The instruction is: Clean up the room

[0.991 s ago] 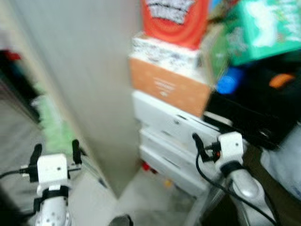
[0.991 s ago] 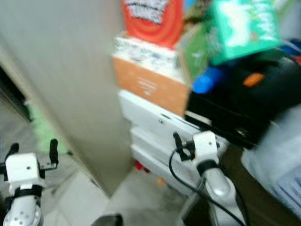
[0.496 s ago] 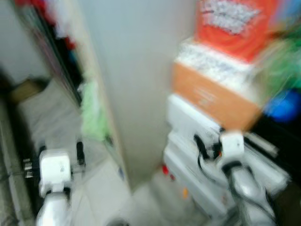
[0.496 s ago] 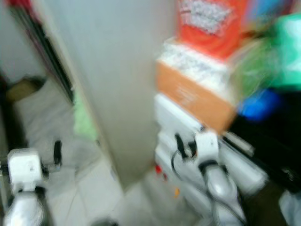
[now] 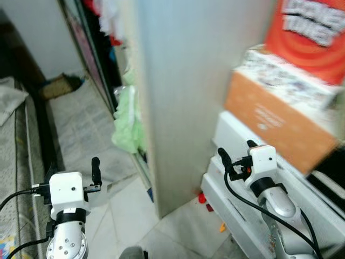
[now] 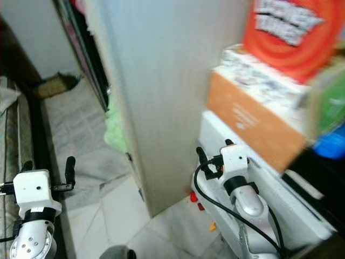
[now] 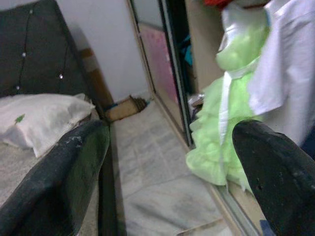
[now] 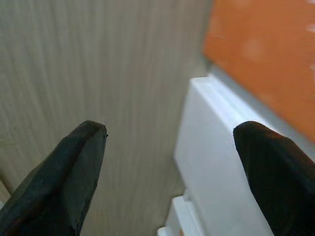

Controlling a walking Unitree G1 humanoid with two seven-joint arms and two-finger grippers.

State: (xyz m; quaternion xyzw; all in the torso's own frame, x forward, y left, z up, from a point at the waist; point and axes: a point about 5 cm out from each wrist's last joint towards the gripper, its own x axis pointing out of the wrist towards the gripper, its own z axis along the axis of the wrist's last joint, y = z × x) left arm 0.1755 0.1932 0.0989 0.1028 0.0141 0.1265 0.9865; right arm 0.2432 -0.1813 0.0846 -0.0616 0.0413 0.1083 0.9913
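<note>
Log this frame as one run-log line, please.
phase: moving through room | left gripper: open, empty | right gripper: open, empty, near white drawer unit | ahead: wardrobe panel, green garment

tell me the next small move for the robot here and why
Probably a small turn to its left, toward the green dress hanging low at the wardrobe. Both the left gripper and the right gripper are open and empty, and the right one faces just a wooden panel and white drawers, with nothing to pick up.
</note>
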